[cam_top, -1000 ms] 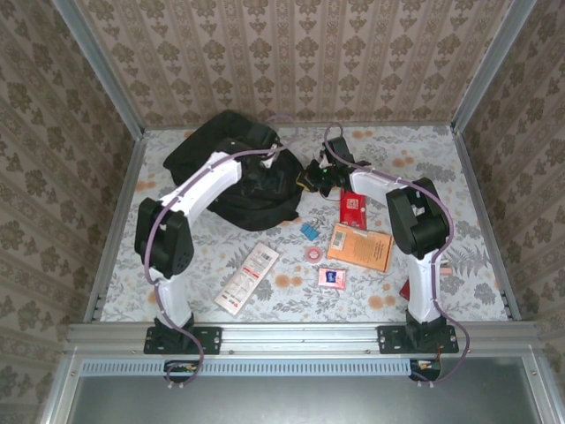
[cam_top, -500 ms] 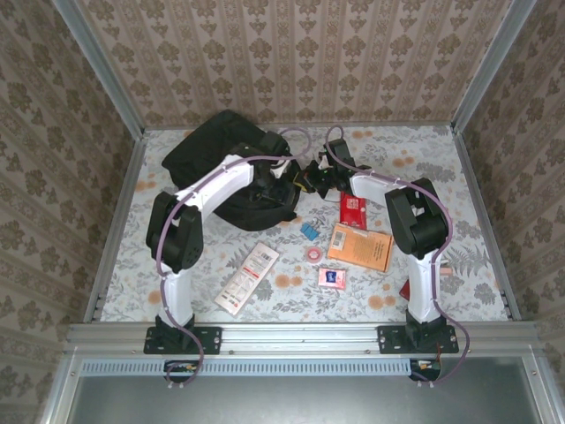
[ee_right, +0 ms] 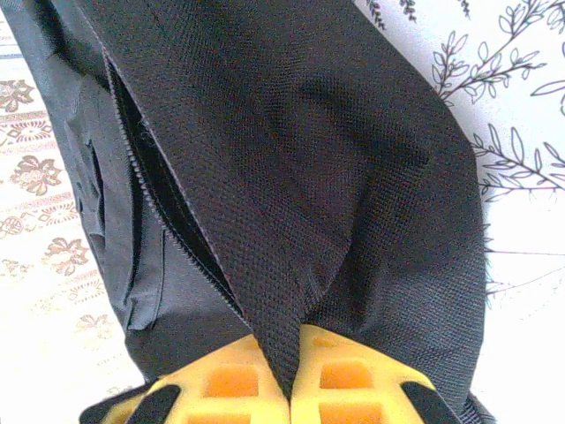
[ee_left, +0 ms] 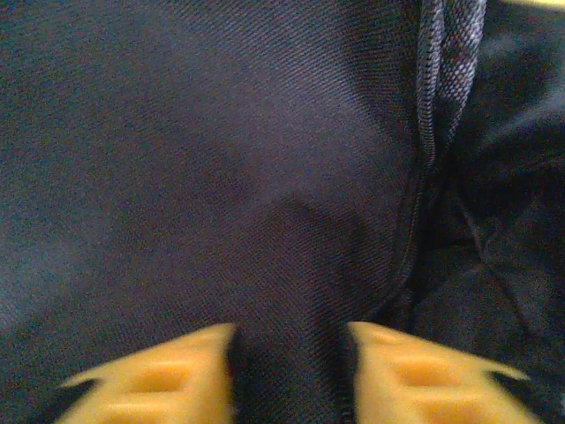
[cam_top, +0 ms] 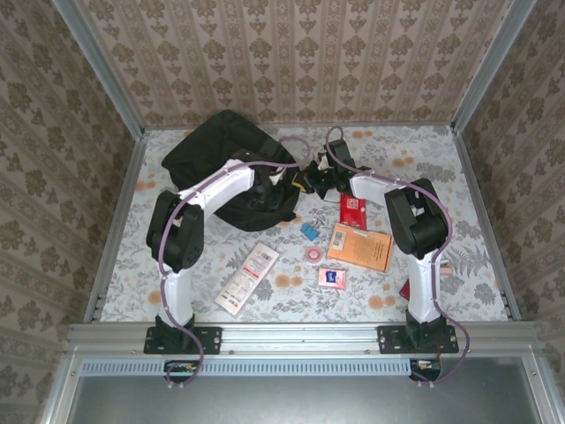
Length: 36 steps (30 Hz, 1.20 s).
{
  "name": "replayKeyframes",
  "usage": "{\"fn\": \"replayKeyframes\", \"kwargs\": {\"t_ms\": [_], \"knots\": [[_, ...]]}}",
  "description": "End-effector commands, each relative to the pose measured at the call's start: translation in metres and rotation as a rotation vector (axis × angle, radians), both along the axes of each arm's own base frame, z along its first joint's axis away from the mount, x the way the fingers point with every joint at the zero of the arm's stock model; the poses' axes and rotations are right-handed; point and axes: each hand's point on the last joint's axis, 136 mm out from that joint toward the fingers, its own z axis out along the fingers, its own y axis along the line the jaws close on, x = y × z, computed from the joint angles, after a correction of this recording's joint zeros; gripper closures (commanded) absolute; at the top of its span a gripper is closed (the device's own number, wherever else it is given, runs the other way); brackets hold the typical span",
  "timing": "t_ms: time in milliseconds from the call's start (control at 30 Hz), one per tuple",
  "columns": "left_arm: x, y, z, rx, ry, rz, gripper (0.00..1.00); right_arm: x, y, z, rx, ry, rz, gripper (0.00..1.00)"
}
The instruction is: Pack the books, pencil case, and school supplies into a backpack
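Clamping backpack (ee_right: 371,177) fabric by open zip (ee_right: 172,225): R pincer (ee_right: 290,375); L pincer (ee_left: 290,375) straddles a fold, grip unclear.

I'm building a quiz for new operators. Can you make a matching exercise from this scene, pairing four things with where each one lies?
1. black fabric backpack
2. orange paperback book
3. small red book with white label
4. pink tape roll

a. just left of the orange paperback
b. back left, fabric clamped in the shut right gripper
c. right of the tape roll, nearer than the red book
d. just beyond the orange paperback

Pairs: 1-b, 2-c, 3-d, 4-a
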Motion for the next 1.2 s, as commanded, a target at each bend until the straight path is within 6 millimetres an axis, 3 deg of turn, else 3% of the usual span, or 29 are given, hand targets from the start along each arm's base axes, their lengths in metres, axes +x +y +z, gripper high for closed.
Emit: {"fn": "replayKeyframes", "kwargs": {"t_ms": [0, 67, 300, 400, 467, 500, 533, 633, 767, 900, 1000, 1167], "knots": [[0.001, 0.024, 0.006, 0.054, -0.007, 0.026, 0.9, 0.005, -0.002, 0.028, 0.054, -0.054, -0.002, 1.0], [0.006, 0.027, 0.02, 0.039, -0.049, 0.039, 1.0, 0.004, -0.003, 0.028, 0.053, -0.056, 0.0, 1.0], [0.021, 0.042, 0.086, -0.055, -0.221, 0.122, 1.0, 0.0, -0.009, 0.028, 0.024, -0.068, -0.005, 1.0], [0.019, 0.046, 0.107, -0.095, -0.28, 0.142, 1.0, -0.002, -0.009, 0.033, 0.024, -0.078, 0.0, 0.93], [0.017, 0.046, 0.116, -0.124, -0.301, 0.141, 1.0, -0.002, -0.008, 0.038, 0.028, -0.09, 0.003, 0.78], [0.016, 0.045, 0.119, -0.135, -0.305, 0.141, 1.0, -0.002, -0.007, 0.042, 0.028, -0.096, 0.006, 0.68], [0.015, 0.046, 0.12, -0.142, -0.308, 0.143, 1.0, -0.002, -0.006, 0.044, 0.025, -0.101, 0.009, 0.65], [0.012, 0.046, 0.12, -0.149, -0.308, 0.143, 1.0, -0.002, -0.006, 0.053, 0.008, -0.115, 0.01, 0.64], [0.008, 0.045, 0.12, -0.167, -0.309, 0.137, 1.0, -0.003, -0.019, 0.072, -0.071, -0.143, -0.018, 0.45], [0.004, 0.046, 0.123, -0.18, -0.316, 0.129, 1.0, -0.004, -0.029, 0.097, -0.12, -0.12, -0.061, 0.42], [0.003, 0.045, 0.123, -0.185, -0.318, 0.126, 1.0, -0.004, -0.019, 0.109, -0.077, -0.068, -0.078, 0.4], [0.003, 0.045, 0.126, -0.19, -0.322, 0.127, 1.0, -0.006, 0.016, 0.118, -0.006, 0.01, -0.063, 0.34]]}}
